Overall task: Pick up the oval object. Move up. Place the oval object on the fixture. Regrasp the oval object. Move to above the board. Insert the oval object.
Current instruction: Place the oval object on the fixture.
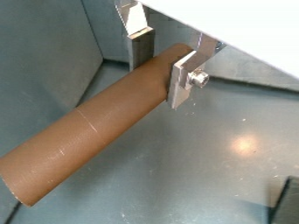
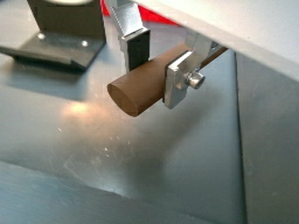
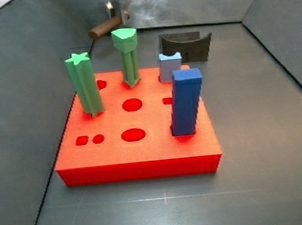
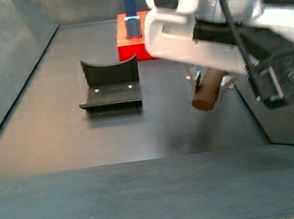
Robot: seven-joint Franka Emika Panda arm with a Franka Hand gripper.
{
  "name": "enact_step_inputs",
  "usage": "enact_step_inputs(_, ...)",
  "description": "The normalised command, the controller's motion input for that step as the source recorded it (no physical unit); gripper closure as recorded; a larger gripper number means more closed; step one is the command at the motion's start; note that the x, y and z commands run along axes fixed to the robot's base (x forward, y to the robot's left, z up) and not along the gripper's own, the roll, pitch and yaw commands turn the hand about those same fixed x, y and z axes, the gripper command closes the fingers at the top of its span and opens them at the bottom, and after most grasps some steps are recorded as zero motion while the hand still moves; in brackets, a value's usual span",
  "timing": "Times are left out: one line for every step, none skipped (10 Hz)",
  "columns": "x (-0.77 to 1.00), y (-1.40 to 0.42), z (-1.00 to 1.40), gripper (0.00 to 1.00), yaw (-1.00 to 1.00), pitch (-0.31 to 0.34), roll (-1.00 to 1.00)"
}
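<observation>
The brown oval peg (image 1: 93,131) hangs tilted off the floor, clamped near one end between the gripper (image 2: 158,68) fingers. The dark fixture (image 4: 109,84) stands empty on the floor, apart from the peg. The red board (image 3: 138,136) carries two green pegs and two blue ones, probably with several holes free.

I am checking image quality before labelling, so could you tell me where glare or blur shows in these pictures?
In both wrist views a bright glare spot sits on the grey floor, while the long brown oval peg in the gripper is sharp; in a side view the near white arm housing is large and soft.
</observation>
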Motion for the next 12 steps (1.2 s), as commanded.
enact_step_inputs(-0.01,0.0,1.0,1.0,-0.01,0.046,0.04)
enact_step_inputs(-0.02,0.0,1.0,1.0,-0.01,0.059,0.05)
enact_step_inputs(-0.02,0.0,1.0,1.0,-0.01,0.071,0.07)
enact_step_inputs(-0.02,0.0,1.0,1.0,0.0,0.08,0.09)
enact_step_inputs(-0.03,-0.01,1.0,1.0,0.0,0.086,0.09)
enact_step_inputs(-0.03,-0.01,1.0,1.0,0.01,0.085,0.09)
enact_step_inputs(-0.02,0.0,0.82,1.0,0.01,0.086,0.08)
enact_step_inputs(-0.02,0.0,0.62,1.0,0.01,0.085,0.07)
enact_step_inputs(-0.01,0.0,0.52,1.0,0.01,0.087,0.06)
enact_step_inputs(0.0,0.01,0.26,1.0,0.01,0.099,0.05)
enact_step_inputs(1.0,-0.64,0.05,1.0,1.0,-0.048,0.21)
enact_step_inputs(1.0,-0.64,0.0,1.0,1.0,-0.043,0.21)
